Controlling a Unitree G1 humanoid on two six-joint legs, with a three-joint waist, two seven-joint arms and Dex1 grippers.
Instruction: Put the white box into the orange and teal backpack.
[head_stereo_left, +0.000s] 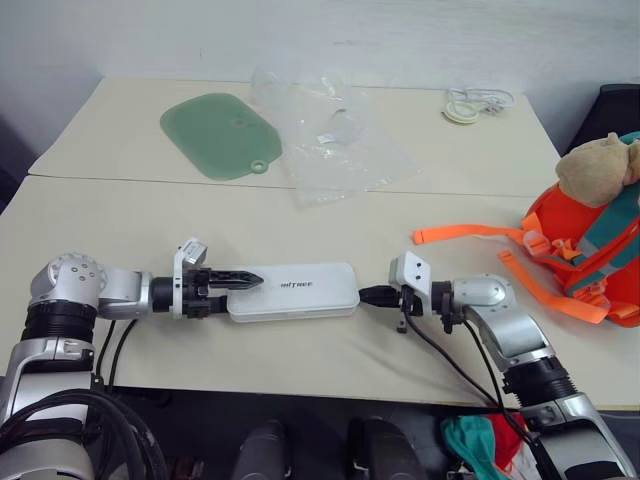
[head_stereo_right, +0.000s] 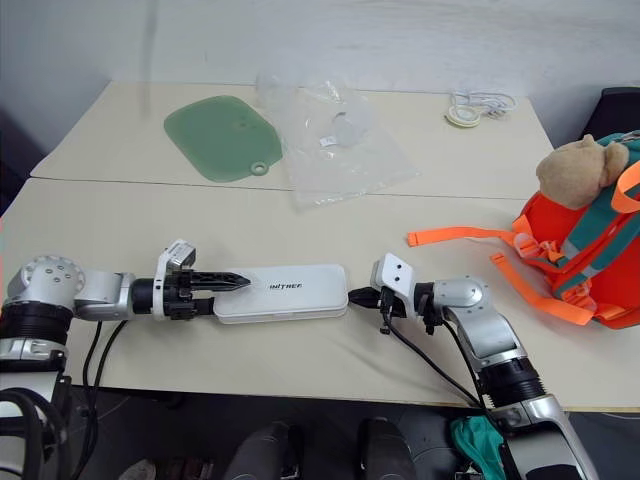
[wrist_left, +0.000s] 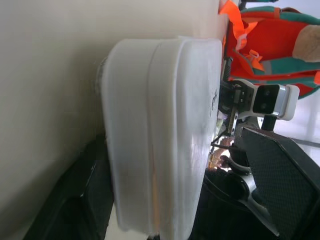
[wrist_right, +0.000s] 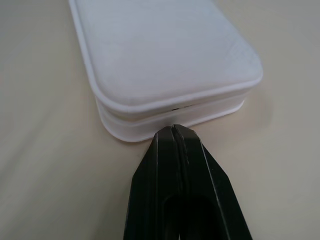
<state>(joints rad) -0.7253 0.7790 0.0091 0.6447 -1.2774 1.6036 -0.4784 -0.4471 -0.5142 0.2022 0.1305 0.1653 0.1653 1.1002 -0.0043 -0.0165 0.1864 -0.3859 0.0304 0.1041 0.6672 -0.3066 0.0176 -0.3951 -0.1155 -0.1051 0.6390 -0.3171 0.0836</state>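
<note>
The white box (head_stereo_left: 295, 291) lies flat near the table's front edge, lengthwise between my two grippers. My left gripper (head_stereo_left: 236, 284) is open at the box's left end, one finger (head_stereo_left: 240, 277) lying over the lid; in the left wrist view the box (wrist_left: 160, 130) sits between the spread fingers (wrist_left: 272, 175). My right gripper (head_stereo_left: 374, 295) is shut, and its tip (wrist_right: 172, 131) touches the box's right end (wrist_right: 165, 60). The orange and teal backpack (head_stereo_left: 585, 250) stands at the table's right edge with a tan plush toy (head_stereo_left: 598, 165) on top.
Orange straps (head_stereo_left: 465, 234) trail from the backpack toward the table's middle. A green mat (head_stereo_left: 222, 135) and a clear plastic bag (head_stereo_left: 335, 140) lie at the back. A coiled white cable (head_stereo_left: 468, 104) sits far back right. The table edge (head_stereo_left: 300, 385) runs under my arms.
</note>
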